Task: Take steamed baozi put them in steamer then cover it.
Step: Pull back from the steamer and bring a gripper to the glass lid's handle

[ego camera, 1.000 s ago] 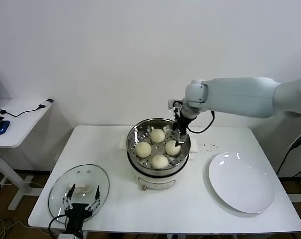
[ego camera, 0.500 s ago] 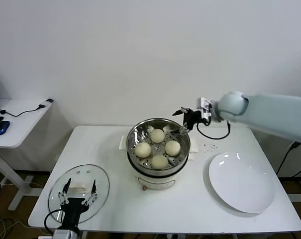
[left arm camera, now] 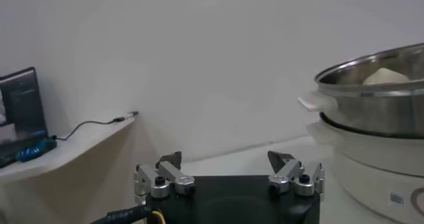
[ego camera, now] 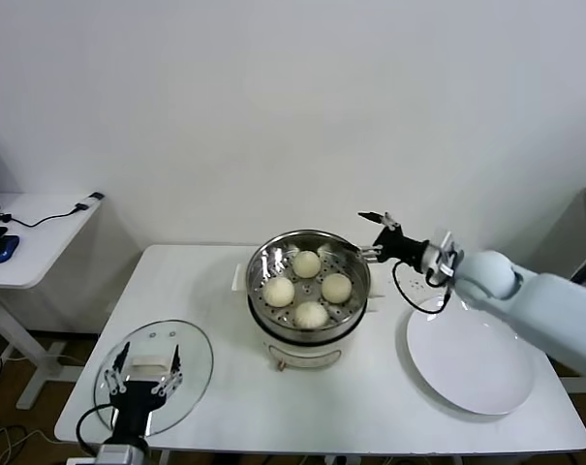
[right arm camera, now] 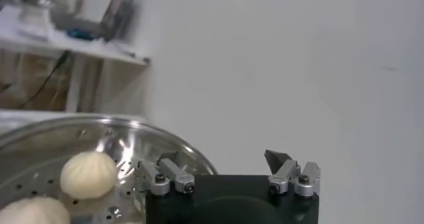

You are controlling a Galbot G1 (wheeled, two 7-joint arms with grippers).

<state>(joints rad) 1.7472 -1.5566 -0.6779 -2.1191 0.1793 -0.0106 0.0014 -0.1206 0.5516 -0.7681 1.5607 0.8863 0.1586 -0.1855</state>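
The steamer (ego camera: 309, 254), a shiny steel basket on a white cooker base, stands mid-table with several cream-white baozi (ego camera: 279, 292) resting in it. My right gripper (ego camera: 367, 235) hovers just outside the steamer's right rim, open and empty. The right wrist view has the right gripper (right arm camera: 225, 160) beside the steamer's rim (right arm camera: 86, 136) and two baozi (right arm camera: 88, 174). The glass cover (ego camera: 191, 354) lies flat at the table's front left. My left gripper (ego camera: 145, 360) is open over it, the white handle showing between its fingers. From the left wrist, the left gripper (left arm camera: 225, 160) faces the back wall.
A flat white plate (ego camera: 472, 354) lies at the table's right, under my right forearm. A white side table (ego camera: 31, 232) with a blue mouse and a cable stands off to the left. The table's front edge is close in front of the cover.
My right gripper has lifted out of the steamer and drawn back right, past the rim. My left gripper has shifted slightly left over the cover. The baozi stay put.
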